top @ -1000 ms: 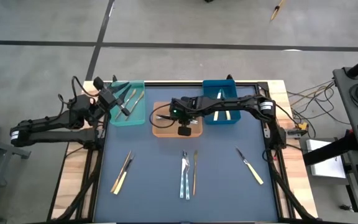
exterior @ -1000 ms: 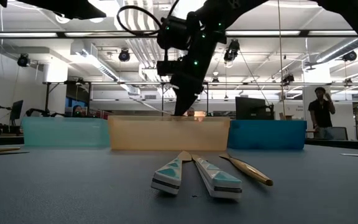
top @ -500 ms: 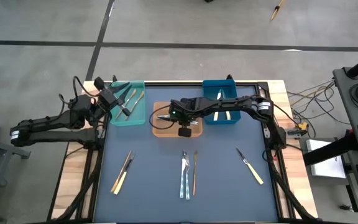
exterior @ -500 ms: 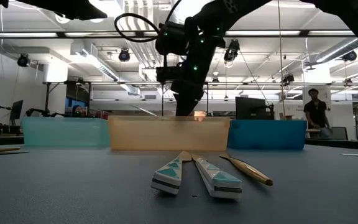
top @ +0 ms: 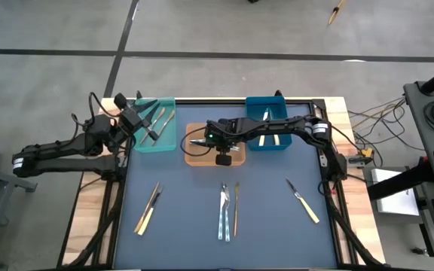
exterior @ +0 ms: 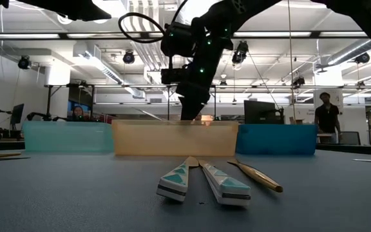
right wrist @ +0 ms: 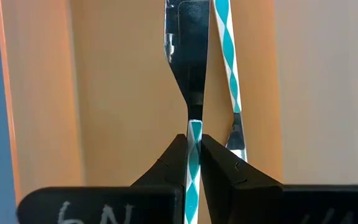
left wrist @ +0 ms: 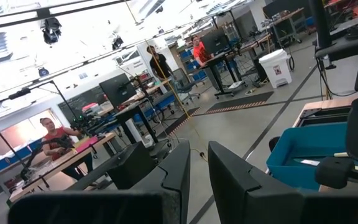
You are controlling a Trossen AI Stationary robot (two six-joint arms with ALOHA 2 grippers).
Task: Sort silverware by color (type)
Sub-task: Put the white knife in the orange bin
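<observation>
At frame centre, a teal-striped knife (right wrist: 193, 152) is pinched by the right end effector (right wrist: 193, 163) over the orange bin (top: 192, 157), blade pointing left, apparently so it is dropped beside a matching piece (right wrist: 229, 68). The left end effector (left wrist: 192, 171), fingers nearly together and empty, is held above the teal bin (top: 138, 141).

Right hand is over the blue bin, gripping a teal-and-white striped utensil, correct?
Not quite: the right hand is over the orange bin, not the blue one. It does grip the teal-and-white striped utensil. The high view and the right wrist view show this.
</observation>
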